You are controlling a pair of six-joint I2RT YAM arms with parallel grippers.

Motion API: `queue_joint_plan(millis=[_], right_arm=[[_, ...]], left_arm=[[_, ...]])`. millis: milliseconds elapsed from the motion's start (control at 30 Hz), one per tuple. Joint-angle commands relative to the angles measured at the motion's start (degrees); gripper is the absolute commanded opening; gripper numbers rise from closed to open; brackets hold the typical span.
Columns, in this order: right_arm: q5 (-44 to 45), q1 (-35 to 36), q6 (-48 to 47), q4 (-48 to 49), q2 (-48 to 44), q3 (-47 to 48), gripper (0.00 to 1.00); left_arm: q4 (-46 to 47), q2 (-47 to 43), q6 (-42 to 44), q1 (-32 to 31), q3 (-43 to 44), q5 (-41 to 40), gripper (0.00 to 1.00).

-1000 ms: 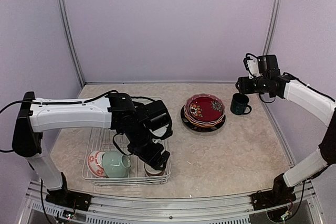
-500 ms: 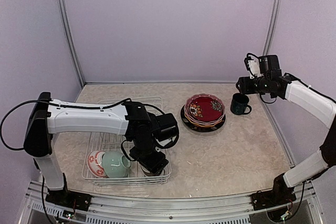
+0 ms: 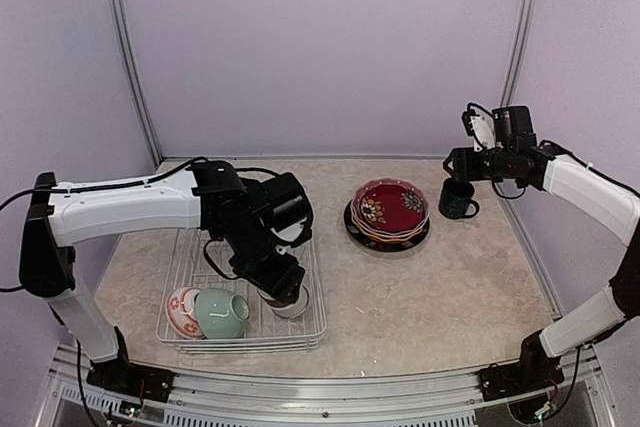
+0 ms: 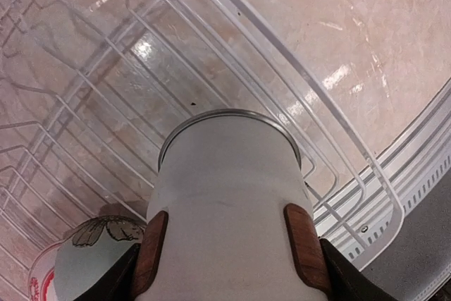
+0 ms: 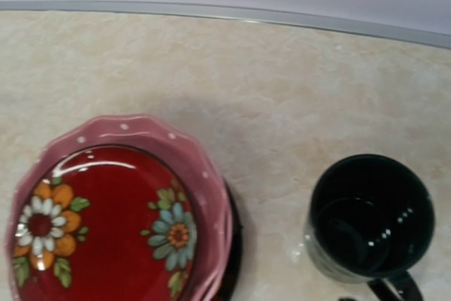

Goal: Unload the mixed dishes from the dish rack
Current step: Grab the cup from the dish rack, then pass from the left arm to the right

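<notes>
Left claw (image 4: 229,248) is clamped on the brown-white cup (image 4: 227,174). Its brown pads (image 4: 151,253) press both sides of the cup's white wall, and the cup points straight out from the claw toward the floor wires of the dish rack (image 3: 185,267). Can't tell if it touches them. Top view: the claw sits over the rack's near right part, cup directly under it. Pale-green cup (image 3: 222,313) lies on its side in the rack to the claw's left, with the red-patterned white bowl (image 3: 181,311) right against it, further left. Right claw (image 3: 458,161) hovers above the teal cup (image 5: 371,216), apart from it; fingers unclear, so can't tell how wide they are. That cup stands upright on the table (image 5: 211,61), just beside the stack: dark red floral bowl (image 5: 106,230) in pink plate (image 5: 204,174) on black plate (image 5: 235,244).
</notes>
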Motion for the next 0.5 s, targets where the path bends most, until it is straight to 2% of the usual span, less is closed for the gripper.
queue_joint_plan(millis=[0, 133, 267, 467], right_arm=[[-5.35, 0.55, 2.06, 1.64, -2.56, -0.92, 0.65], [-14.68, 1.53, 5.60, 7.32, -5.79, -3.91, 0.65], [-19.91, 5.70, 8.61, 14.09, -8.62, -6.68, 0.64], [-24.55, 16.54, 11.46, 22.81, -9.51, -7.30, 0.61]], left_arm=[[4.00, -10.19, -0.05, 4.99, -2.01, 2.45, 0.44], [13.04, -19.96, -1.56, 10.99, -6.47, 7.36, 0.43], [24.46, -30.85, -4.98, 17.40, -12.31, 12.05, 0.42], [39.42, -40.51, -9.17, 20.03, -17.70, 15.54, 0.43]])
